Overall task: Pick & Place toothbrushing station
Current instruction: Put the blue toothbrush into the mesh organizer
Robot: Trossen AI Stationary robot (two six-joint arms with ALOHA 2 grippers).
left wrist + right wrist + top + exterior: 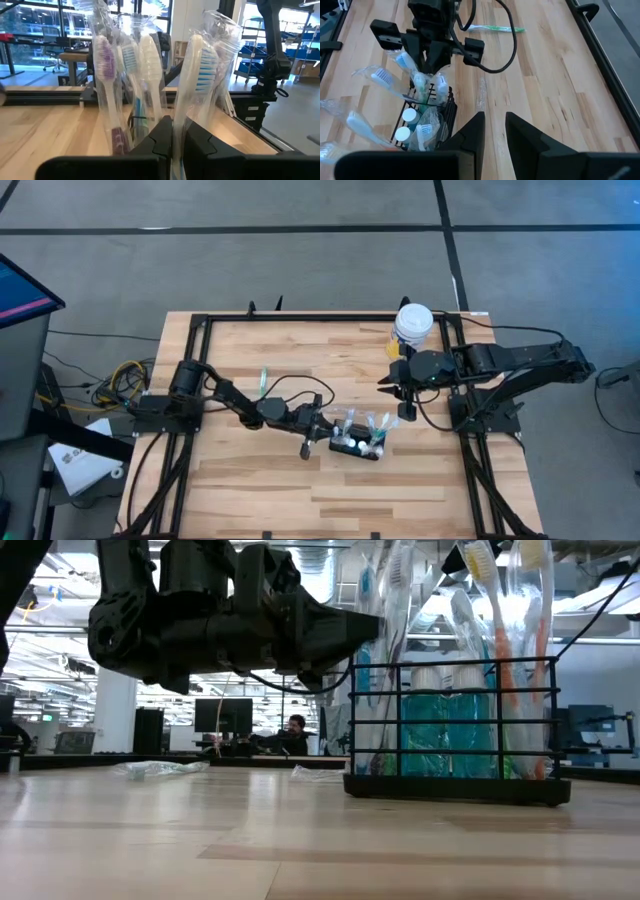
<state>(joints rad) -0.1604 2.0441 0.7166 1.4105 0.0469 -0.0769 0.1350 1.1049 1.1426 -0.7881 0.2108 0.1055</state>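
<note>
The toothbrushing station [358, 444] is a black wire holder standing on the table, with several plastic-wrapped toothbrushes upright in it and white-capped bottles; it also shows in the low view [450, 785] and the right wrist view [432, 117]. My left gripper [328, 427] reaches in at the station's left end and is shut on one wrapped toothbrush [197, 65]. My right gripper [397, 398] is open and empty above the table, to the right of and beyond the station; its fingers show in its own view [492, 135]. My left gripper pinches the white handle of a wrapped, blue-bristled toothbrush [176, 131] between its two fingers, below the head. The fingers come level from the table's left side and lie across the handle. The toothbrush stands upright among the others; the fingers hide its lower end.
A white-lidded tub [413, 323] stands at the far right by the right arm. A loose green toothbrush [263, 380] lies on the table beyond the left arm. A bit of clear wrapper [160, 768] lies on the wood. A black frame [300, 317] borders the table.
</note>
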